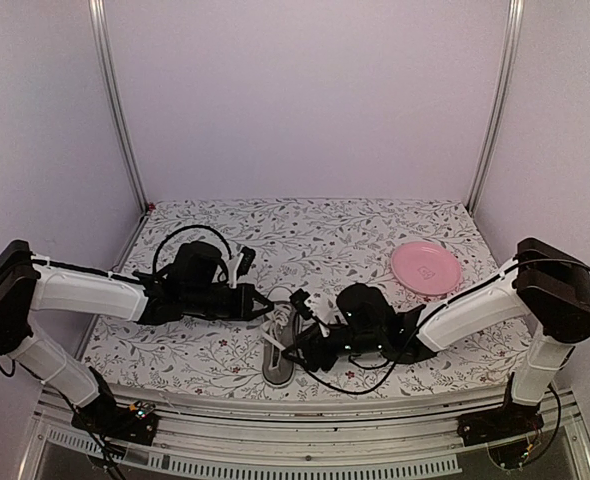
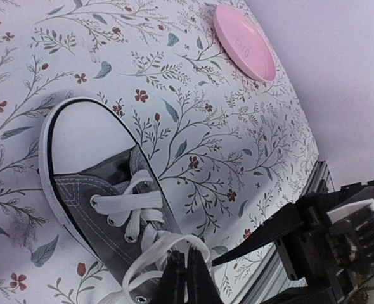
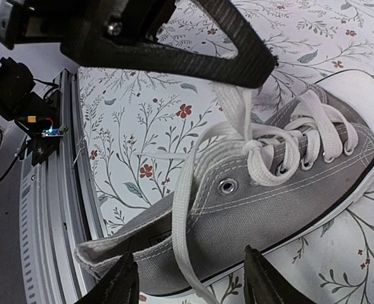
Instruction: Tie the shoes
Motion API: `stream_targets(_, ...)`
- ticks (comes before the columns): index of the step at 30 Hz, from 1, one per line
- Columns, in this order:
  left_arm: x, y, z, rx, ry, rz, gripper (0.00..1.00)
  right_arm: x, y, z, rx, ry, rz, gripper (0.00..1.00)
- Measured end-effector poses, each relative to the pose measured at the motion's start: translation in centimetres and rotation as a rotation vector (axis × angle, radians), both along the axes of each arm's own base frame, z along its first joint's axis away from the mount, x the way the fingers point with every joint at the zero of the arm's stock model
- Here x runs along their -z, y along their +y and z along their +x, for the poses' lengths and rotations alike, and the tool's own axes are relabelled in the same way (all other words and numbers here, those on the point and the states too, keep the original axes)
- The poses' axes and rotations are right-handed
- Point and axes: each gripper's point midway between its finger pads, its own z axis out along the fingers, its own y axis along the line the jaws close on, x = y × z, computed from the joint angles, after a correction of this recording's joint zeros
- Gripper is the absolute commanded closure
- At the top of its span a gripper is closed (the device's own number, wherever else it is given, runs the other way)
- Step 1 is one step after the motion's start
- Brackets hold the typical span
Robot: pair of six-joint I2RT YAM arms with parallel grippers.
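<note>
The grey canvas sneaker point(image 1: 278, 365) with white laces lies near the table's front edge, toe pointing away from the arms. In the left wrist view its white toe cap point(image 2: 85, 136) is at the left. My left gripper point(image 2: 187, 273) is shut on a loop of white lace point(image 2: 168, 244) above the shoe's throat; it shows in the top view point(image 1: 273, 307) and at the top of the right wrist view point(image 3: 234, 69). My right gripper point(image 3: 190, 286) is open beside the shoe's side wall point(image 3: 269, 190), a loose lace strand point(image 3: 182, 221) hanging between its fingers. It also shows in the top view point(image 1: 293, 348).
A pink round plate point(image 1: 426, 268) sits at the back right, also seen in the left wrist view point(image 2: 244, 41). The table has a floral cloth point(image 1: 325, 235). The metal front rail point(image 3: 54, 190) runs close to the shoe's heel.
</note>
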Motion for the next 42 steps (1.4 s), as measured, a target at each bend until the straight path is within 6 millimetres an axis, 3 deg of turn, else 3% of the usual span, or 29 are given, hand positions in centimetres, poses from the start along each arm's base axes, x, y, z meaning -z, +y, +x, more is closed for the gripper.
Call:
stream_targets(5,0.0,0.0,0.0,0.001,0.001,-0.001,1.00,1.4,0.6,-0.4,-0.023,0.027,-0.022,0.58)
stream_targets(11,0.0,0.0,0.0,0.002,0.001,-0.001,1.00,1.8,1.2,-0.5,-0.023,0.035,-0.027,0.97)
stream_targets(18,0.0,0.0,-0.1,0.003,0.002,-0.002,1.00,0.7,1.5,0.0,-0.004,0.016,-0.013,0.98)
stream_targets(28,0.0,0.0,-0.1,0.002,0.003,-0.003,1.00,-7.6,2.0,2.2,0.093,-0.097,0.114,0.98)
stream_targets(32,0.0,0.0,-0.1,0.001,0.005,-0.003,1.00,-9.0,1.5,2.2,0.102,-0.106,0.124,0.98)
stream_targets(37,0.2,0.1,-0.2,-0.003,0.011,-0.010,1.00,-8.4,-0.5,1.2,0.101,-0.092,0.098,0.98)
stream_targets(42,0.8,0.3,-0.7,-0.001,0.024,-0.018,1.00,-4.2,-3.0,-0.2,0.107,-0.021,0.004,0.98)
